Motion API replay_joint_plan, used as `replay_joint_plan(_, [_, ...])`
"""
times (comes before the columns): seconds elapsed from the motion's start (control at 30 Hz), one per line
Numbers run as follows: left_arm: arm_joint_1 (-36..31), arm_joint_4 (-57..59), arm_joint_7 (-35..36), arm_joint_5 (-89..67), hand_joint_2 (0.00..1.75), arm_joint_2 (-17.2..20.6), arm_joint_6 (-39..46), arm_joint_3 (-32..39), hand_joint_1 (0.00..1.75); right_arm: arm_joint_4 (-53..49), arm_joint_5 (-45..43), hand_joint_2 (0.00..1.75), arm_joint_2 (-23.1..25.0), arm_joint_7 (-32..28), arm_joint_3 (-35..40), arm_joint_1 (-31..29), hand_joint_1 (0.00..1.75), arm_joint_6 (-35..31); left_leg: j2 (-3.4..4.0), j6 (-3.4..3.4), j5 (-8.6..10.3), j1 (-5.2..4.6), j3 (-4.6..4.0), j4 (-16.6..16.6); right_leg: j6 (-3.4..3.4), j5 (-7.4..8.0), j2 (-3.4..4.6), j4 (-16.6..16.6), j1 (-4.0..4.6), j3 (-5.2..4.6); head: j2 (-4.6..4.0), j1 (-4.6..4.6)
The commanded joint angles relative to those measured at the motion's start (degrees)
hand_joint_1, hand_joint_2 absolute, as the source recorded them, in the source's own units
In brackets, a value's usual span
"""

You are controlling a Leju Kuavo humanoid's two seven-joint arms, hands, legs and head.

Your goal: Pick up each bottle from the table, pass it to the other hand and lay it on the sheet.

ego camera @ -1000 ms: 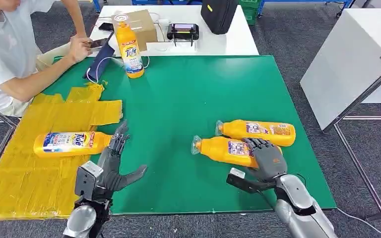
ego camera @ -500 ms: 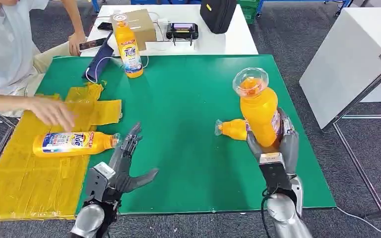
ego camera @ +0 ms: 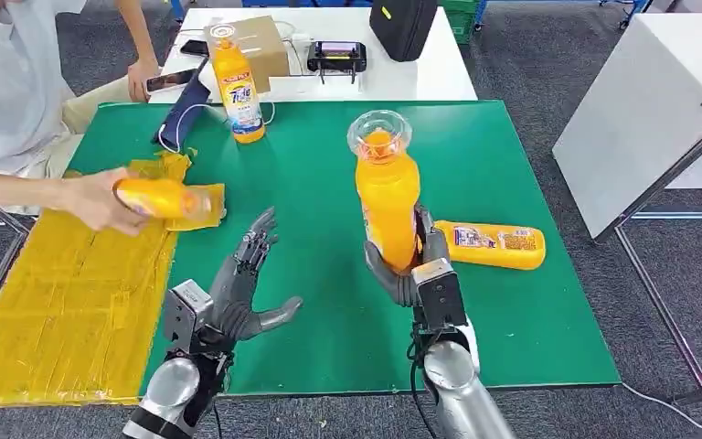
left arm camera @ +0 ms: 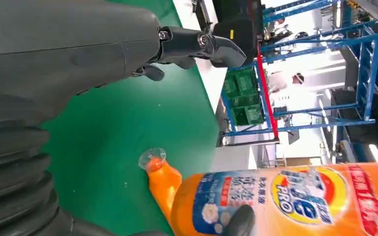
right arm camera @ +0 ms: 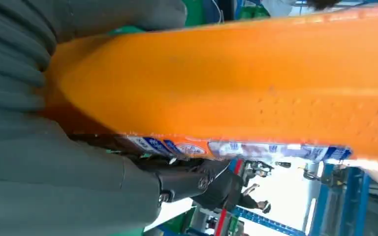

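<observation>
My right hand (ego camera: pixel 418 270) grips an orange bottle (ego camera: pixel 387 192) upright above the middle of the green table (ego camera: pixel 329 183), its clear cap up; the right wrist view has that bottle (right arm camera: pixel 236 83) close against the hand. My left hand (ego camera: pixel 242 288) is open, fingers spread, a little to the bottle's left and lower. In the left wrist view the held bottle (left arm camera: pixel 285 201) is just beyond my left hand (left arm camera: pixel 69 54). A second orange bottle (ego camera: pixel 494 245) lies flat on the table behind my right hand. A person's hand (ego camera: pixel 101 201) holds a third bottle (ego camera: pixel 166 198) over the yellow sheet (ego camera: pixel 64 302).
A fourth orange bottle (ego camera: pixel 236 84) stands upright at the table's far left edge. Behind it a white table (ego camera: pixel 402 78) carries a cardboard box (ego camera: pixel 260 41), a black bag (ego camera: pixel 402 26) and a device (ego camera: pixel 336 57). The person sits at the left. Another white table (ego camera: pixel 640 110) stands right.
My right hand has carried the upright bottle leftward toward the table's middle. My left hand has risen slightly toward it. The person has lifted the lying bottle off the yellow sheet.
</observation>
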Motion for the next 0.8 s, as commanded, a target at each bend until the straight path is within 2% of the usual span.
replay_joint_plan(0.03, [-2.5, 3.7, 0.3, 0.1, 1.75, 2.0, 0.0, -2.2, 0.00, 6.1, -0.3, 1.75, -0.3, -0.2, 2.1, -3.3, 1.75, -0.2, 0.00, -0.07, -0.07, 0.03, 0.22, 0.0, -0.09, -0.04, 0.28, 0.0, 0.00, 0.20, 0.00, -0.02])
replay_joint_plan(0.5, [-2.5, 3.7, 0.3, 0.1, 1.75, 2.0, 0.0, -2.2, 0.00, 6.1, -0.3, 1.75, -0.3, -0.2, 2.1, -3.3, 1.75, -0.2, 0.00, -0.05, -0.06, 0.02, 0.13, 0.0, -0.06, -0.02, 0.22, 0.0, 0.01, 0.11, 0.00, 0.00])
replay_joint_plan(0.53, [-2.6, 3.7, 0.1, 0.4, 1.75, 2.0, -0.1, -2.3, 0.00, 6.4, -1.0, 1.75, -0.6, 0.9, 2.6, -3.5, 1.75, 1.5, -0.01, -0.07, -0.11, 0.04, 0.23, 0.0, -0.09, -0.07, 0.30, 0.0, 0.01, 0.21, 0.00, -0.02])
replay_joint_plan(0.67, [-3.7, 2.5, -0.4, 2.3, 1.75, 2.5, -0.3, -3.4, 0.00, 16.2, -2.5, 1.75, 1.6, 1.7, 8.1, -6.5, 1.75, 7.6, 0.04, -0.06, -0.06, 0.03, 0.12, 0.0, -0.07, -0.01, 0.26, 0.0, 0.03, 0.10, 0.00, 0.00])
replay_joint_plan(0.8, [-4.9, 2.1, -0.3, 3.6, 1.75, 3.1, 0.1, -3.9, 0.00, 24.8, 2.5, 1.75, 3.1, -0.2, 17.3, -8.5, 1.75, 8.0, 0.20, -0.13, -0.13, 0.10, 0.31, 0.0, -0.15, -0.02, 0.58, -0.1, 0.08, 0.23, 0.00, 0.00])
